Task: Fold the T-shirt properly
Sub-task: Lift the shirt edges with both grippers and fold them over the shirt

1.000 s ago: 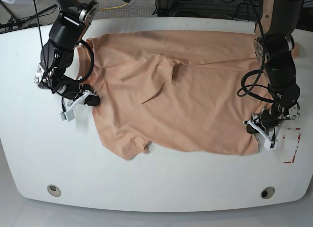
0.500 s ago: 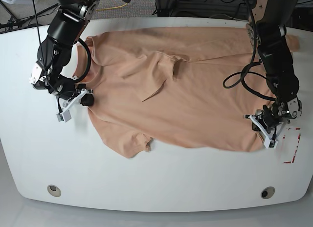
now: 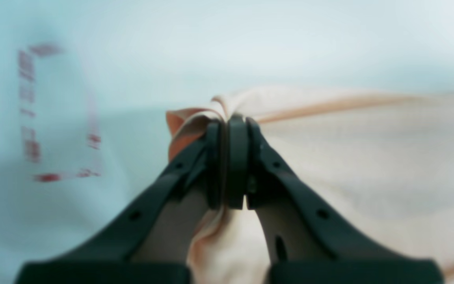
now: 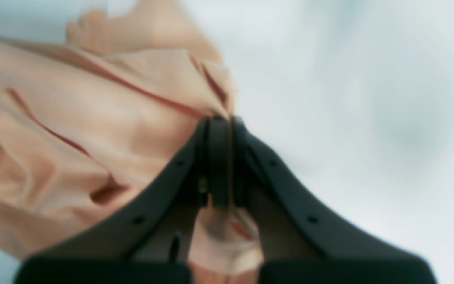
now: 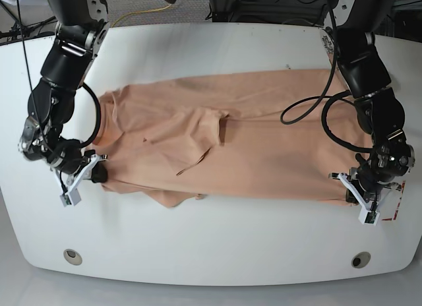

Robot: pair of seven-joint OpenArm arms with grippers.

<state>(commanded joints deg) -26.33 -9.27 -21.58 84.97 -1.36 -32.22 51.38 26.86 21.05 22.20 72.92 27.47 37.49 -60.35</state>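
The peach T-shirt (image 5: 250, 141) lies spread across the white table (image 5: 211, 240), stretched between both arms. In the base view my left gripper (image 5: 353, 187) is at the shirt's right front corner, and my right gripper (image 5: 95, 175) is at its left front corner. The left wrist view shows the left gripper (image 3: 229, 122) shut on a pinched fold of the T-shirt (image 3: 369, 157). In the right wrist view the right gripper (image 4: 220, 122) is shut on bunched T-shirt (image 4: 93, 130) cloth. A sleeve hangs in folds near the front edge of the shirt.
Red tape marks (image 5: 394, 204) lie on the table just right of the left gripper, also seen as red tape marks (image 3: 34, 118). Two round holes (image 5: 72, 256) sit near the table's front edge. Cables and equipment lie beyond the back edge.
Both grippers have pulled the shirt toward the table's front, and its back edge has come away from the far side. The right gripper moved forward and outward, the left gripper slightly forward.
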